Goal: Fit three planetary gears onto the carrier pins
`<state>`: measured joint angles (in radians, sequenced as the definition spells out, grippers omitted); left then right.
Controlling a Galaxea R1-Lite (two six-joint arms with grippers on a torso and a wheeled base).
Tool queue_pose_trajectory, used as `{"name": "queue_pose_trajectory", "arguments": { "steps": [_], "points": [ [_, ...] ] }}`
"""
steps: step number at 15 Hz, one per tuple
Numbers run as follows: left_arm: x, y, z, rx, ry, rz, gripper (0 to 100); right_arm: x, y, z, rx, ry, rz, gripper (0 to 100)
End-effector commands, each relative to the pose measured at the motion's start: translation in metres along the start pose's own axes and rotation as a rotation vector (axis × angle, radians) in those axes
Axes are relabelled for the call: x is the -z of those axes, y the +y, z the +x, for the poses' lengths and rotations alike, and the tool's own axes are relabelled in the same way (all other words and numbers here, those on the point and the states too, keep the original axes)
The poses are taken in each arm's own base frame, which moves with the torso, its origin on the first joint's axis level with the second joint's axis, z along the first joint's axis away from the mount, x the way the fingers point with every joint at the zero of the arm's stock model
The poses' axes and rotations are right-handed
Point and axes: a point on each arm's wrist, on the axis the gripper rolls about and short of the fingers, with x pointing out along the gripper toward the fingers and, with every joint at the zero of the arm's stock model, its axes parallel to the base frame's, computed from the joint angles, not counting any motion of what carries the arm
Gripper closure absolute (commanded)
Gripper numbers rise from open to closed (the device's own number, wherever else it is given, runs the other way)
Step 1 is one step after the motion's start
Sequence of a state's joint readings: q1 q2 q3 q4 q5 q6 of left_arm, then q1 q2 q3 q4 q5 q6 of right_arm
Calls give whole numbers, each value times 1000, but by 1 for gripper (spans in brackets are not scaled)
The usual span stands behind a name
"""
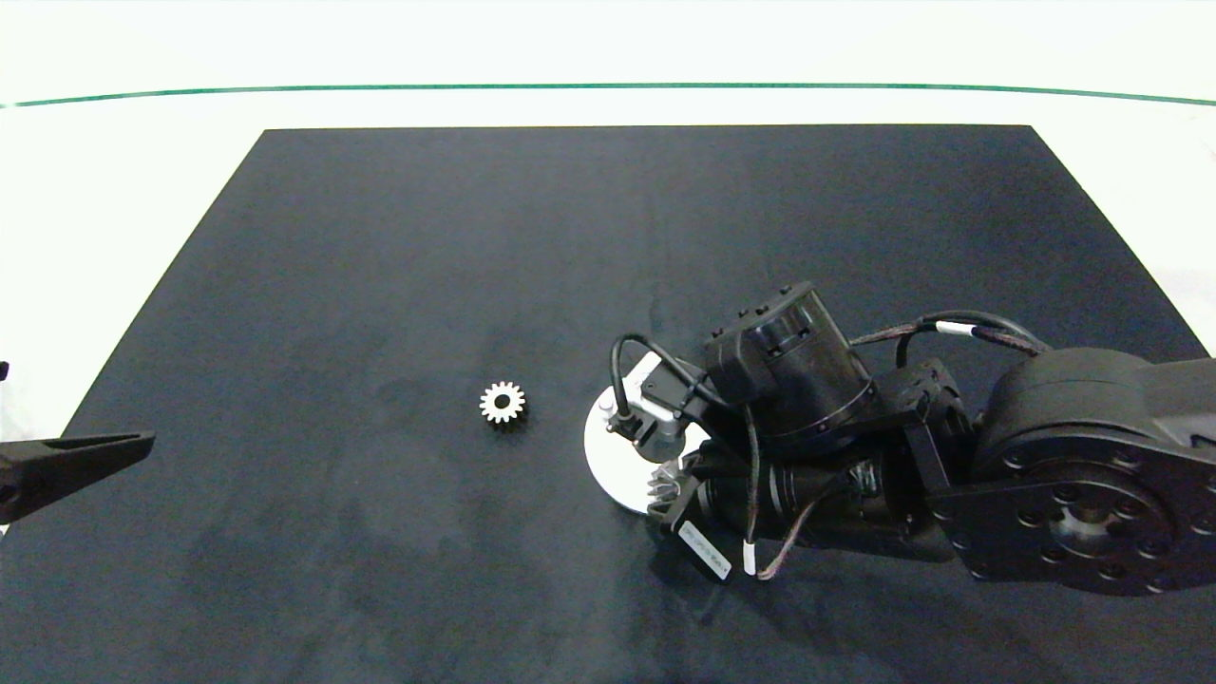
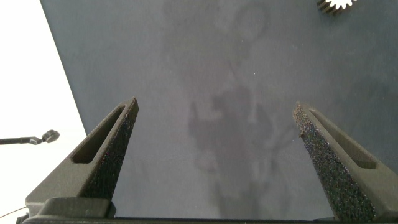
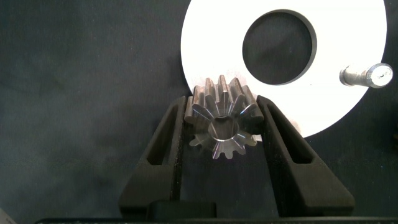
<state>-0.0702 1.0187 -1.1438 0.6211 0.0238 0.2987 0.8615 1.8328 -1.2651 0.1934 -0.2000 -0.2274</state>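
My right gripper is shut on a silver planetary gear, held at the near rim of the white round disc. The gear's bore faces the wrist camera. One carrier pin stands upright near the disc's rim, apart from the held gear. The right arm hides much of the disc in the head view. Another planetary gear lies flat on the mat, left of the disc. My left gripper is open at the mat's left edge with nothing between its fingers.
A black mat covers the white table. A green line runs across the table beyond the mat. The right arm's cables loop above its wrist.
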Motion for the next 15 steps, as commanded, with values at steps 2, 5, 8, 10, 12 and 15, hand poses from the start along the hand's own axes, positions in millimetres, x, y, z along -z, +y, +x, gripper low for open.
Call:
{"name": "queue_pose_trajectory", "arguments": {
  "steps": [2,5,8,10,12,15],
  "points": [
    [1,0,0,1,4,2,0,0,1,3,-1,6,-4,78],
    [1,0,0,1,4,2,0,-2,0,2,1,-2,-3,78],
    [1,0,0,1,4,2,0,0,1,3,-1,7,-3,78],
    [1,0,0,1,4,2,0,0,1,4,-3,10,-2,78],
    [1,0,0,1,4,2,0,1,1,4,-3,8,-2,78],
    [1,0,0,1,4,2,0,0,1,2,-2,2,-1,0]
  ]
}}
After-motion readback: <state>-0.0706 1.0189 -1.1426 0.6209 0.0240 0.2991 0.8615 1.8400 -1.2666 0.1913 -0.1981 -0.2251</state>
